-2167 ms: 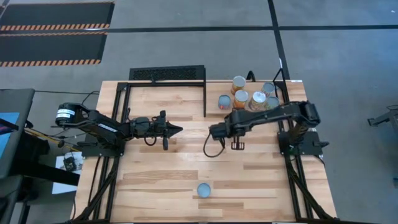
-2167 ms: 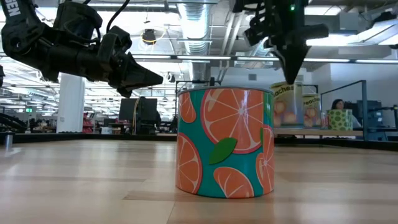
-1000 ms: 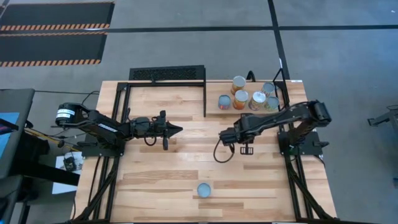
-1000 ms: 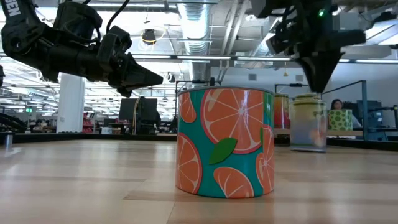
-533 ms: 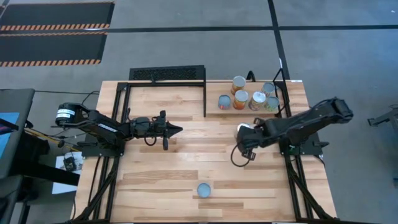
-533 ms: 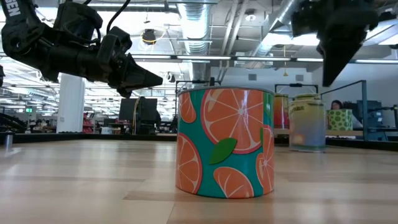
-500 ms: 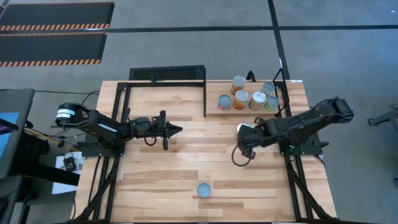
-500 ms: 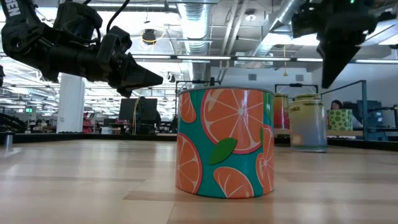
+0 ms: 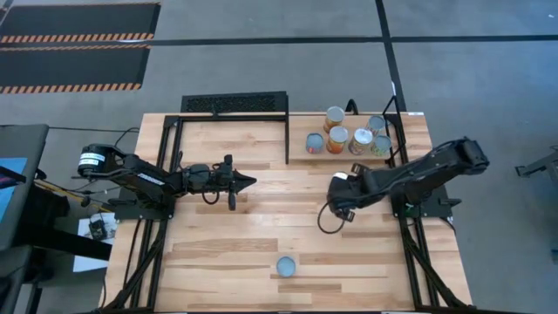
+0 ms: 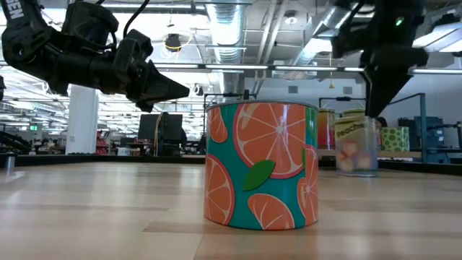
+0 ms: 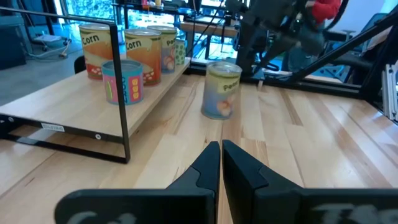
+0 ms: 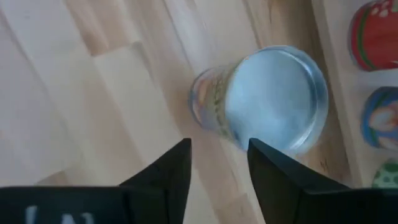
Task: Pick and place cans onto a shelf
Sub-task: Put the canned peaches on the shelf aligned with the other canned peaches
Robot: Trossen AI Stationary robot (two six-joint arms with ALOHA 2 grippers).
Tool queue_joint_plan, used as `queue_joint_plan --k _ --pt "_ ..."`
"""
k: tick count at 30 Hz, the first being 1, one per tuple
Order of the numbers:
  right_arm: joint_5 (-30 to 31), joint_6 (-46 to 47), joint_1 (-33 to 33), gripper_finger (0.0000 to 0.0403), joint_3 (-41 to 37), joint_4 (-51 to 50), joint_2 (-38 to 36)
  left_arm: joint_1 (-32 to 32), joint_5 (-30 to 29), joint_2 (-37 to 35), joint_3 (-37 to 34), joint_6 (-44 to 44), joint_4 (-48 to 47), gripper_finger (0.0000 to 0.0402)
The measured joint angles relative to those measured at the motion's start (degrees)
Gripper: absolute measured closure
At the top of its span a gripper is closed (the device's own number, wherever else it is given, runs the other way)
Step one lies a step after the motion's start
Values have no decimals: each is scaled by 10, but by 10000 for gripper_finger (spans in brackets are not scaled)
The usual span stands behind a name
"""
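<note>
Only the low view shows the orange-slice label on the teal tin [image 10: 261, 165] alone near the wooden bench's [image 9: 227, 253] front edge; from above it is a pale-blue disc. Six cans [image 9: 349, 133] on the low shelf, perhaps. A peaches can [image 11: 221, 90] stands beside it, below the right gripper [image 12: 217, 163], fingers apart. Left gripper [image 11: 221, 163] fingers closed, empty.

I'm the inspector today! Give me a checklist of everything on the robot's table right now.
Surface: wooden table, bare boards.
Job's things: several cans on the shelf; peaches can upright on the table; orange-print can alone near the front edge.
Clutter: black rack at the back edge.
Hands: left hand shut, empty; right hand open above the peaches can, not holding it.
Cables: black loop by the right hand.
Surroundings: grey floor, striped mats.
</note>
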Motion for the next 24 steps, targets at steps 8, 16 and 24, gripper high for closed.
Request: queue_joint_plan --k 8,16,24 --pt "11 -38 -45 235 2 13 57 0 0 0 0 0 -3 395" --pt "2 -33 -54 275 8 15 37 0 0 0 0 0 -4 395" --pt "-16 117 -91 265 23 21 17 0 0 0 0 1 -4 395"
